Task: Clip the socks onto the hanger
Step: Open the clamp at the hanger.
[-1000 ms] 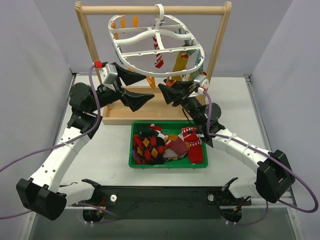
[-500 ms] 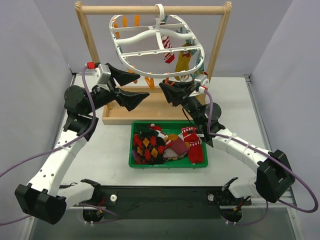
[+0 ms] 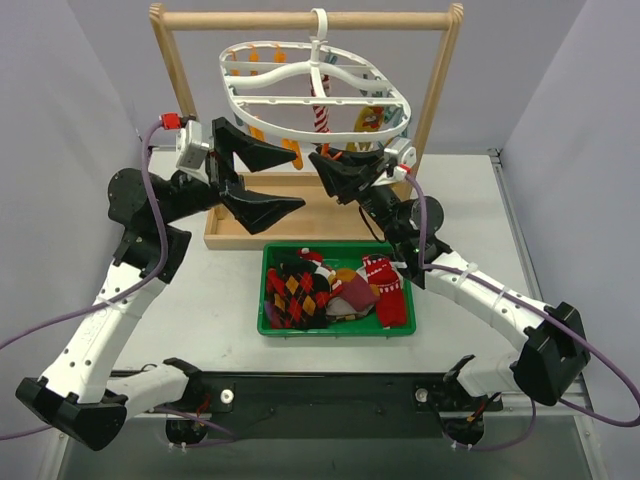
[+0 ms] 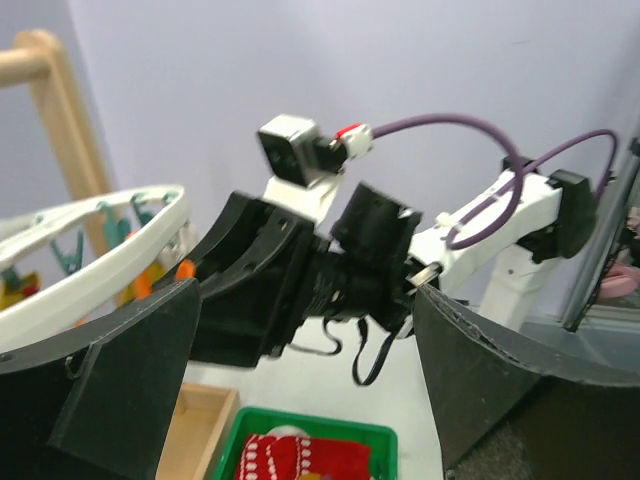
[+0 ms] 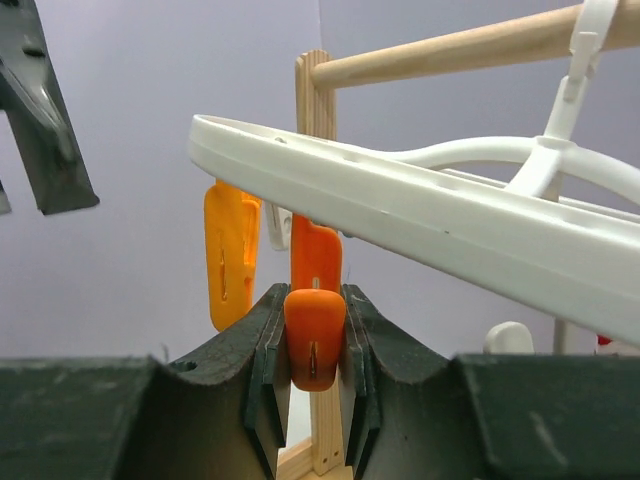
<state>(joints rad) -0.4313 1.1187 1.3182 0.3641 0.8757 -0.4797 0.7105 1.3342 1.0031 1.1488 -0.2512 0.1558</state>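
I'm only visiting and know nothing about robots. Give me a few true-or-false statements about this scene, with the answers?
1. The right gripper is pinching an orange clip. True.
2. The left gripper holds a sock. False: it is open and empty.
3. The green bin is empty. False: several socks lie in it.
4. A red-white striped sock hangs from the hanger. True.

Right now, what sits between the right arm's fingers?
An orange clip hanging from the hanger, its lower end pinched by both fingers. The right wrist view shows it clearly.
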